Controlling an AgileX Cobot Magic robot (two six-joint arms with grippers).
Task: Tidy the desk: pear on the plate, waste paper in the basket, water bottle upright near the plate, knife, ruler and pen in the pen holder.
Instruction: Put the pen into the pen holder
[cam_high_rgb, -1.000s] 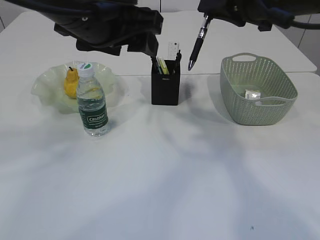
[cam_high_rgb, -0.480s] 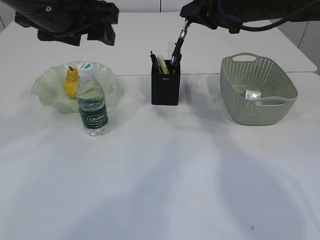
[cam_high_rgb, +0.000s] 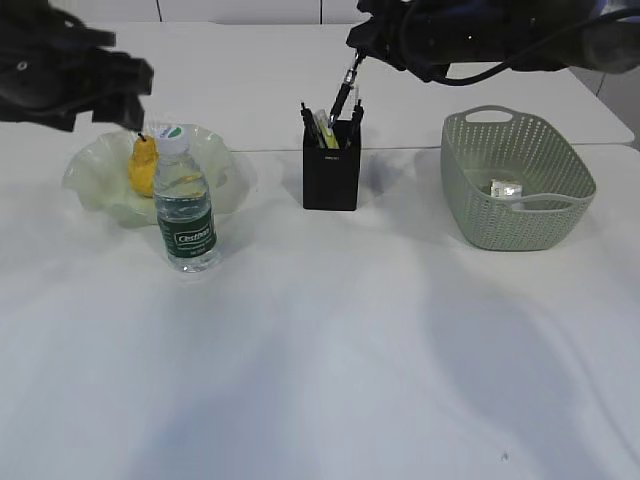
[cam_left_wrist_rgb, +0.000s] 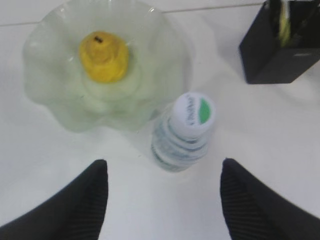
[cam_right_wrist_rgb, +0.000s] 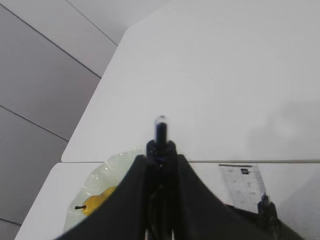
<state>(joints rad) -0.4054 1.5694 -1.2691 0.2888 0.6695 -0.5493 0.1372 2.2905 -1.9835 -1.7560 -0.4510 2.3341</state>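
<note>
My right gripper (cam_high_rgb: 362, 48) is shut on a black pen (cam_high_rgb: 346, 92), whose lower end is inside the black pen holder (cam_high_rgb: 331, 178). In the right wrist view the pen (cam_right_wrist_rgb: 160, 131) stands between the closed fingers of that gripper (cam_right_wrist_rgb: 161, 159), and a clear ruler (cam_right_wrist_rgb: 243, 184) sticks out of the holder. A yellow-green item (cam_high_rgb: 323, 130) is also in the holder; I cannot tell if it is the knife. The pear (cam_high_rgb: 142, 166) lies on the plate (cam_high_rgb: 90, 178). The water bottle (cam_high_rgb: 185, 208) stands upright in front of it. My left gripper (cam_left_wrist_rgb: 163, 162) hangs open and empty above the bottle (cam_left_wrist_rgb: 186, 131).
A green basket (cam_high_rgb: 560, 190) at the right holds a crumpled piece of waste paper (cam_high_rgb: 507, 187). The left arm (cam_high_rgb: 70, 75) hovers over the plate's far left side. The table's back edge runs just behind the holder and the plate.
The right gripper has brought the pen down and left, from beside the holder into it. The left arm has swung left, from above the holder to above the plate and bottle.
</note>
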